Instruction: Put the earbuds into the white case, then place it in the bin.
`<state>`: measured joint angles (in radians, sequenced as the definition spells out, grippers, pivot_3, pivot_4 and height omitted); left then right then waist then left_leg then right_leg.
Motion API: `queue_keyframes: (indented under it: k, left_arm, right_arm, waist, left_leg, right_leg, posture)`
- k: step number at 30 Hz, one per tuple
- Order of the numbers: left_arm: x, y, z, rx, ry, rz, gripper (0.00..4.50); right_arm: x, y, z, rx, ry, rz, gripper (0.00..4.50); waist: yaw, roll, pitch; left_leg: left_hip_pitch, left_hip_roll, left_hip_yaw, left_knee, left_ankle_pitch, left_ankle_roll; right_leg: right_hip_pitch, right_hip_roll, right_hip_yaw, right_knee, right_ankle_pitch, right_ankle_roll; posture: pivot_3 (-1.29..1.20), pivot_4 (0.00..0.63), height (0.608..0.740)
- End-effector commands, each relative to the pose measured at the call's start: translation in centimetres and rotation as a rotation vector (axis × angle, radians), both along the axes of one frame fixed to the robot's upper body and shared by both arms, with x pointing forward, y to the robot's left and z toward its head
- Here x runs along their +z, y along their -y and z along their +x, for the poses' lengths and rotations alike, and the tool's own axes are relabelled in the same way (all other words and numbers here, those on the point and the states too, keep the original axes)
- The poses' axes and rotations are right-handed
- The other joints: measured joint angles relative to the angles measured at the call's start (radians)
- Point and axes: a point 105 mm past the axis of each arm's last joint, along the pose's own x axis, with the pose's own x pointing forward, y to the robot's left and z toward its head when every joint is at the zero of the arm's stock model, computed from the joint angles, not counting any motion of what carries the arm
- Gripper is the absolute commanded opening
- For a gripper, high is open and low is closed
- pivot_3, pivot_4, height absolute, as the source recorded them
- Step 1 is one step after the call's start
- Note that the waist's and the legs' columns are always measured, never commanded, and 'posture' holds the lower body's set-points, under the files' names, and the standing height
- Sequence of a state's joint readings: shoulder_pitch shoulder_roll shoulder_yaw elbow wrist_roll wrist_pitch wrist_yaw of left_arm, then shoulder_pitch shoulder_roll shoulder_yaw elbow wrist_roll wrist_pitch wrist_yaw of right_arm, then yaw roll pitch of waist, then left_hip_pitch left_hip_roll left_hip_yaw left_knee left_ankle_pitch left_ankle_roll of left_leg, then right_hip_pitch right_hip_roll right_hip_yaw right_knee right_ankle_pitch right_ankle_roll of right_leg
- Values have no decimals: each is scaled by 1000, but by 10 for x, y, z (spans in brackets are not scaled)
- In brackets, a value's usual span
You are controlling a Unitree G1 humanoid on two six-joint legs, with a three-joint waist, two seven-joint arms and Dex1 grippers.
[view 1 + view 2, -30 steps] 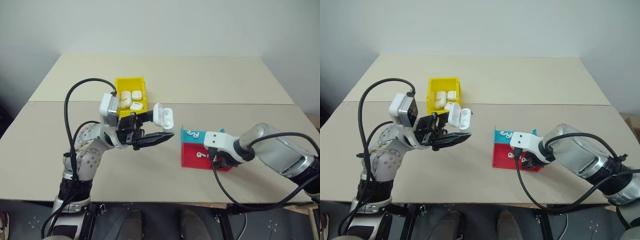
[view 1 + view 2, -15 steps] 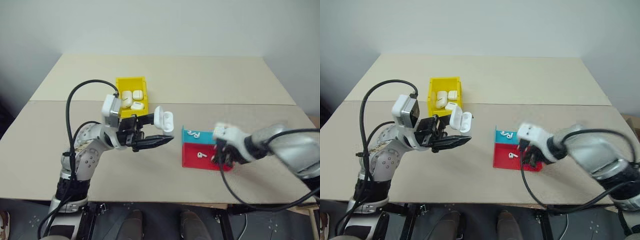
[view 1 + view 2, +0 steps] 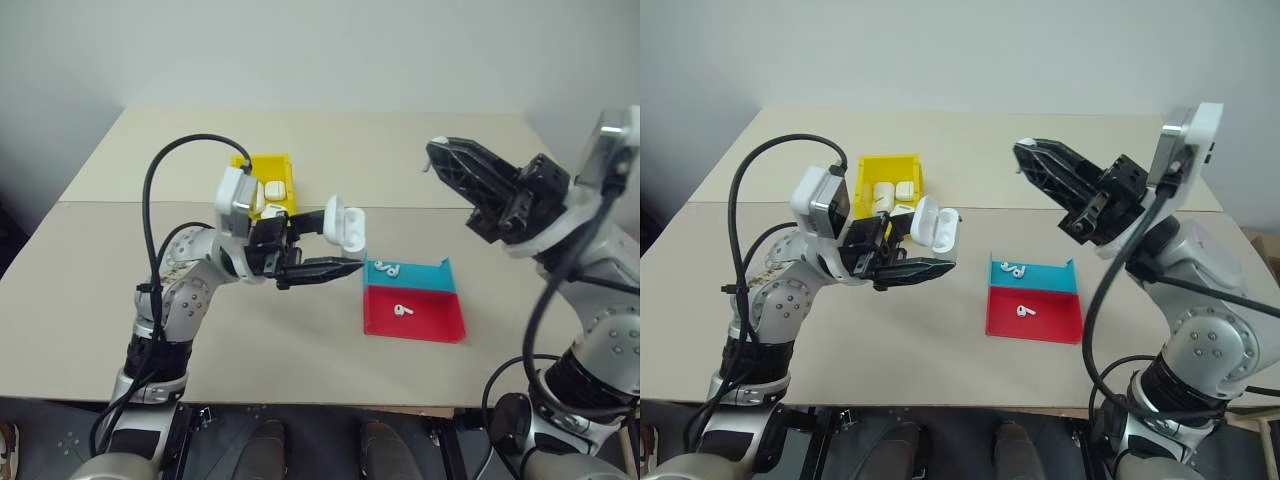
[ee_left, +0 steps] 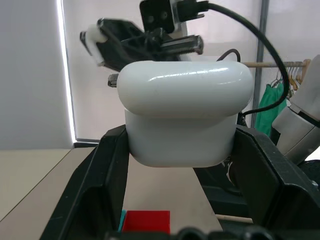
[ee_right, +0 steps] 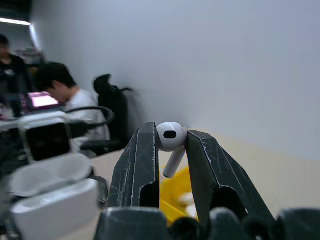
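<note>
Yellow plastic bin (image 3: 270, 181) sits far left on the beige bench (image 3: 330, 340), several white cases already inside. We read the left claw (image 3: 335, 250) as clenched on the glossy white case (image 3: 344, 224), lid flipped open and held aloft, likely to receive a bud. Red-and-teal tray (image 3: 440, 325) holds more earbuds (image 3: 386, 269). Right claw (image 5: 170, 150) grasps one tiny white stemmed earbud (image 5: 171, 140), raised toward the case.

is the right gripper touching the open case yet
Apart. The left eye view shows clear table between the right gripper and the case held by the left gripper.
</note>
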<state>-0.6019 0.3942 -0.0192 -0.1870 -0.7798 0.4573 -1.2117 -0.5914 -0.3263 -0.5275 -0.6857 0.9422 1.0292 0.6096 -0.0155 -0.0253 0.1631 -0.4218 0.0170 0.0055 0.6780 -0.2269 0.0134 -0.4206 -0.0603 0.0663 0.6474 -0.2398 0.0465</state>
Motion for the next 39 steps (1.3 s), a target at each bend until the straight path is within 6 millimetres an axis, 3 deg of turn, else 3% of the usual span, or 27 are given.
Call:
queue_keyframes:
  k: [1,8,28,34,39]
  left_arm:
    - [11,10,-2,-7,69,11,2778]
    - [17,18,-6,-33,64,12,2778]
    - [17,14,-9,-32,70,17,2778]
    - [17,13,-6,-19,76,17,2778]
    - [17,13,-3,-2,81,16,2778]
  right_arm:
    - [-3,-14,-18,72,39,-7,641]
    - [-5,-26,-27,98,67,-17,641]
    - [-29,-36,-19,23,118,-191,641]
    - [-36,-37,-26,72,143,-257,2659]
    - [-29,-32,-23,51,150,-242,4280]
  waist:
    - [1,0,0]
    - [-7,0,0]
    - [-2,0,0]
    - [0,0,0]
    - [-1,0,0]
  left_leg:
    - [0,0,0,0,0,0]
    - [0,0,0,0,0,0]
    - [0,0,0,0,0,0]
    - [0,0,0,0,0,0]
    - [0,0,0,0,0,0]
  right_leg:
    - [0,0,0,0,0,0]
    - [0,1,0,0,0,0]
    - [0,1,0,-1,0,0]
    - [0,1,0,-1,0,0]
    - [1,1,0,-1,0,0]
  posture:
    - [0,150,740]
    - [0,150,740]
    - [0,150,740]
    - [0,150,740]
    - [0,150,740]
